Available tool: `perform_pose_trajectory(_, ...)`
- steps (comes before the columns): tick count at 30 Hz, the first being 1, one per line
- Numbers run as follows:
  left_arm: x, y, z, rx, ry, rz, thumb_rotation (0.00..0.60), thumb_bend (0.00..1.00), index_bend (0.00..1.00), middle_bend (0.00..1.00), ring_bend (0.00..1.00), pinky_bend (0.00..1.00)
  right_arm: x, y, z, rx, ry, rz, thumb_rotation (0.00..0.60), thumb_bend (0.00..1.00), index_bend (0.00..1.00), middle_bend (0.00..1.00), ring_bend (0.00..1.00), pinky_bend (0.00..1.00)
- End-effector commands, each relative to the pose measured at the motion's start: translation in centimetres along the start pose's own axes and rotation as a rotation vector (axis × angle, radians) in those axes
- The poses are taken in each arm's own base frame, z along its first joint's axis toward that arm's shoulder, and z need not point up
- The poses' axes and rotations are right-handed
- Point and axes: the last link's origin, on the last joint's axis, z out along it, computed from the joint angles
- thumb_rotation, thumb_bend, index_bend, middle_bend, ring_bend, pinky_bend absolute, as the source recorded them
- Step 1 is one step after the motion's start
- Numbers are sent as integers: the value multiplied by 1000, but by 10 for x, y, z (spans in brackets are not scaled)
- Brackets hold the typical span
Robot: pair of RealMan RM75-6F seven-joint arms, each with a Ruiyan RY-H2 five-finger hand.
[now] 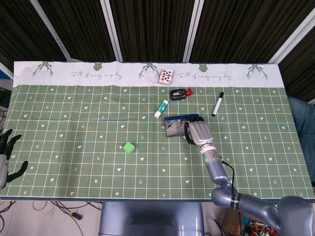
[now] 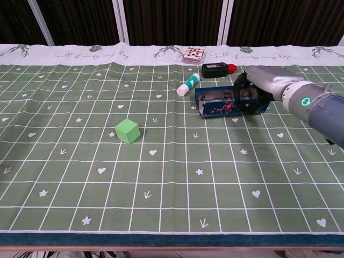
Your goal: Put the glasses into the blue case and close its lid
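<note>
The blue case (image 2: 223, 102) lies on the bench right of centre, nearer the far edge than the near one, with its long side running roughly along the far edge. Its lid is not closed: the chest view shows the glasses (image 2: 216, 97) lying inside the open case. The right hand (image 2: 257, 86) grips the right end of the case, with fingers (image 1: 193, 129) curled over its top; in the head view the same hand (image 1: 198, 132) covers that end.

Just beyond the case toward the far edge lies a black device with a red tip (image 1: 180, 93). To its right a black marker (image 1: 217, 103) lies at a slant, well apart from the case. A white tube with a green band round its middle lies just left of the case, toward the far edge. A patterned card box (image 2: 194, 55) rests at the white border of the tablecloth (image 1: 69, 123) along the far edge. A green cube (image 2: 128, 130) sits left of centre, well apart from the case.

The left hand (image 1: 7, 150) hangs off the left edge of the bench near the near corner, fingers spread and holding nothing.
</note>
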Motion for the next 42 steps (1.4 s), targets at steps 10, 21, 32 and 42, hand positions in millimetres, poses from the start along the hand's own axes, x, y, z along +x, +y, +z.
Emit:
perform_pose_trajectory(10, -1, 1, 0, -3, -2, 3, 600, 314, 123, 0, 0, 0, 13, 4, -21, -21, -15, -50, 600, 541, 686, 272, 246, 233)
perform_pose_trajectory(21, 0, 0, 0, -2, 1, 1, 600, 314, 123, 0, 0, 0, 21, -7, -5, -26, -4, -77, 600, 542, 689, 271, 244, 233)
perform_pose_trajectory(32, 0, 0, 0, -2, -1, 2, 600, 314, 123, 0, 0, 0, 28, -14, 12, -52, -12, -127, 600, 542, 691, 270, 242, 232)
perform_pose_trajectory(42, 0, 0, 1, -3, -1, 3, 600, 314, 124, 0, 0, 0, 30, -18, 27, -85, -23, -144, 600, 543, 693, 270, 242, 232)
